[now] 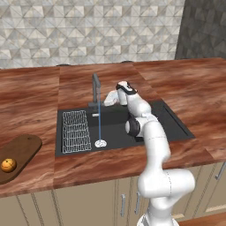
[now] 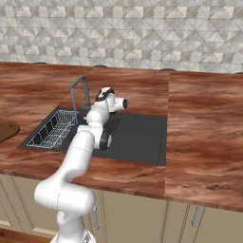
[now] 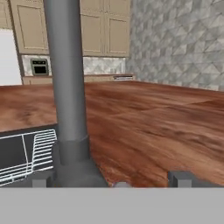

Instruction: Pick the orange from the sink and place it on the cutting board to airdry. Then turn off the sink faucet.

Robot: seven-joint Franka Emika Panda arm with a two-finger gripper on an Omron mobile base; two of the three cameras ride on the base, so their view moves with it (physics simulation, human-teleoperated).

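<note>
Faucet (image 1: pixel 96 92) post upright, spout toward the sink (image 1: pixel 172 121) front.

Orange (image 1: pixel 8 165) bright orange with a dark dimple, on the dark brown cutting board (image 1: pixel 22 150), far to the gripper's left; sink (image 1: pixel 119 128) black below the gripper, its wire rack (image 1: pixel 76 131) white; sink faucet (image 3: pixel 65 87) plain grey, just ahead of the gripper (image 1: pixel 109 98), with a thin blue water stream (image 1: pixel 99 121); gripper white with dark fingertips (image 3: pixel 179 178); countertop (image 1: pixel 185 84) reddish wood grain; backsplash (image 1: pixel 88 31) grey-beige triangle mosaic; cabinets (image 3: pixel 100 26) beige.
</note>
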